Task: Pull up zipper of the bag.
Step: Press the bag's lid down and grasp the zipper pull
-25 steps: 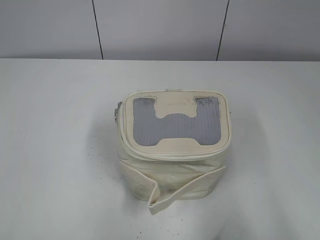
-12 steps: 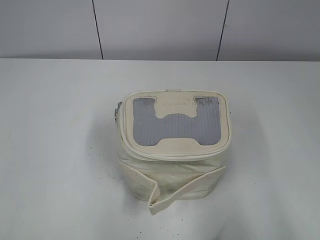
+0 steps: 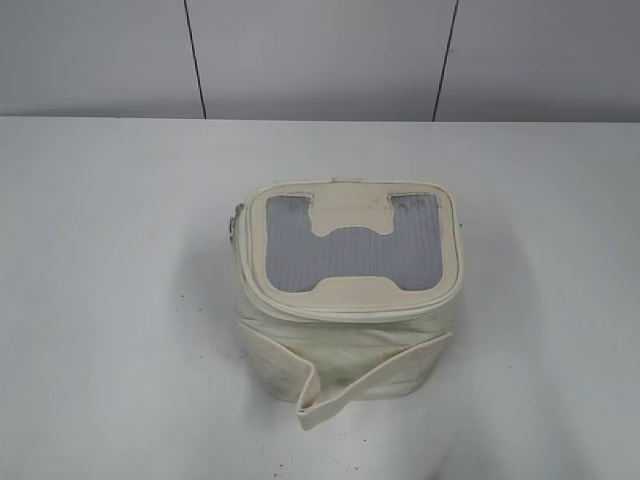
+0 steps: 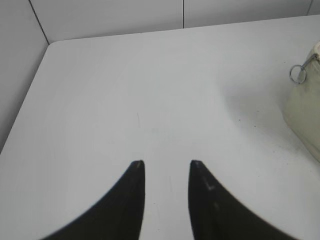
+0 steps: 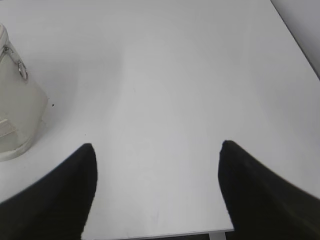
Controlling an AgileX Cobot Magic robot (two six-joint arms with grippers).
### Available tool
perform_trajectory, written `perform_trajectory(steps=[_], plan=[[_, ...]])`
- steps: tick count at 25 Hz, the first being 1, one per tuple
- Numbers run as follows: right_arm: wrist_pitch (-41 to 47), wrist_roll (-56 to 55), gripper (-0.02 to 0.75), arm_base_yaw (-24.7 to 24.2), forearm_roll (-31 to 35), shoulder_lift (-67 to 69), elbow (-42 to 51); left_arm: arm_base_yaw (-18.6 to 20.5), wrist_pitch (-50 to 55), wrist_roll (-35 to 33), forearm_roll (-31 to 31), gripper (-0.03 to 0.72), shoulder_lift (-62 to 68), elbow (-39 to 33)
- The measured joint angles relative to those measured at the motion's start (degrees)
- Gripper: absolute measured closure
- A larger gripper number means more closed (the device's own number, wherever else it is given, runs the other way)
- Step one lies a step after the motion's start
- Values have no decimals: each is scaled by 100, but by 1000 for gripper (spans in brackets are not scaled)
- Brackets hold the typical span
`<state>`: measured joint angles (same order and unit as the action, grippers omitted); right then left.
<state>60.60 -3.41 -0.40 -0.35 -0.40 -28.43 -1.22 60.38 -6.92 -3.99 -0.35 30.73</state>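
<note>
The bag point(image 4: 305, 115) is cut off at frame edge.

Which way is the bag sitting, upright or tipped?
Upright: the bag stands on its base on the table, mesh top panel facing up.

Left gripper point(image 4: 166, 165) hovering over the white worktop point(image 4: 150, 90), fingers point(image 4: 132, 190) sitting narrowly apart, bag point(image 4: 305, 115) edging in at right, zipper point(image 4: 299, 72) pull loop dangling
</note>
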Motion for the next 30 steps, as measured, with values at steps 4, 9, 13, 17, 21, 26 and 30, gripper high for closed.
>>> perform_trajectory(steps=[4,9,13,17,21,26,30], plan=[[0,0,152,0,35,0,0,-59,0,0,-22,451,0,0],[-260,0,152,7,162,594,-104,-317,-184,0,-61,449,413,119],[-1095,191,152,61,429,1424,-263,-328,-709,0,-143,449,1027,206],[-1952,540,152,446,810,2186,-386,-330,-1652,-6,-730,449,1734,213],[-2300,853,152,901,946,3251,-761,-330,-2601,-311,-1362,449,2558,213],[-2368,1701,152,1356,1055,4923,-1606,-330,-3002,-1190,-2468,449,3696,217],[-2295,2669,152,1368,1570,6100,-2523,-330,-3023,-1917,-3632,448,4612,217]])
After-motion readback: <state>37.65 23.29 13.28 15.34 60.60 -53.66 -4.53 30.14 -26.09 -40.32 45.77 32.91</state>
